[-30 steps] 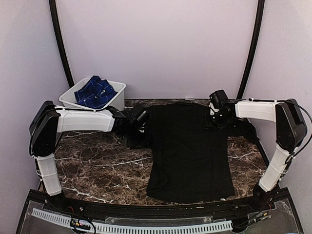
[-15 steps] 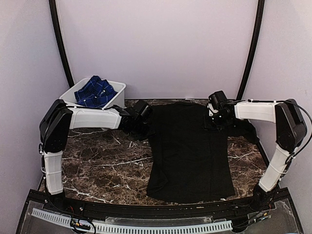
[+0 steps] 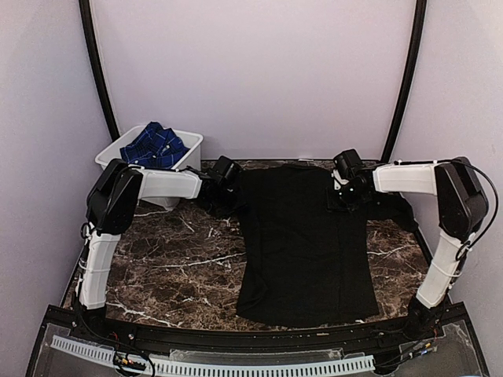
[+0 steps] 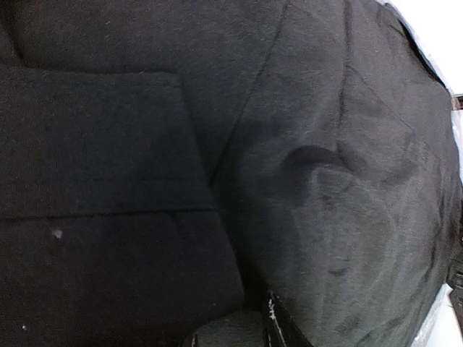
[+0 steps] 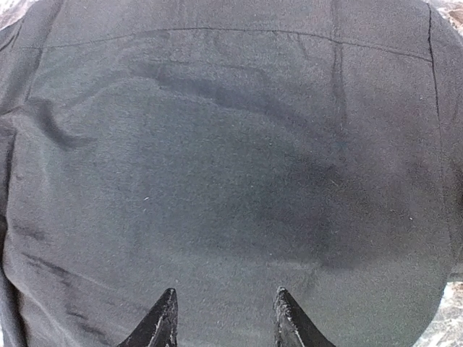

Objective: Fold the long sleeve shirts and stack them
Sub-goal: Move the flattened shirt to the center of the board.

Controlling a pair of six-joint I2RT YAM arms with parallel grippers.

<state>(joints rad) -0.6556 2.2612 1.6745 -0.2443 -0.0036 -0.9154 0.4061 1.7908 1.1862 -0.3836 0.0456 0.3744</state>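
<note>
Top view: the plain black long sleeve button-up shirt point(image 3: 306, 243) lies spread flat on the dark marble bench point(image 3: 173, 267), apparently laid out for folding; the left end effector point(image 3: 224, 191) and right end effector point(image 3: 351, 191) each sit at the shoulder nearer them; the dark blue white-checked shirt point(image 3: 153, 148) waits in the white plastic tub point(image 3: 191, 140). Left wrist: black cloth fills the view; I cannot tell whether the fingers are parted or closed. Right wrist: the fingertips point(image 5: 165, 322) stand apart and empty over the cloth, likely readying a pinch.

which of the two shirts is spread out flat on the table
The black shirt, lying flat on the marble table. The blue checked shirt is bunched up inside the white tub at the back left.
</note>
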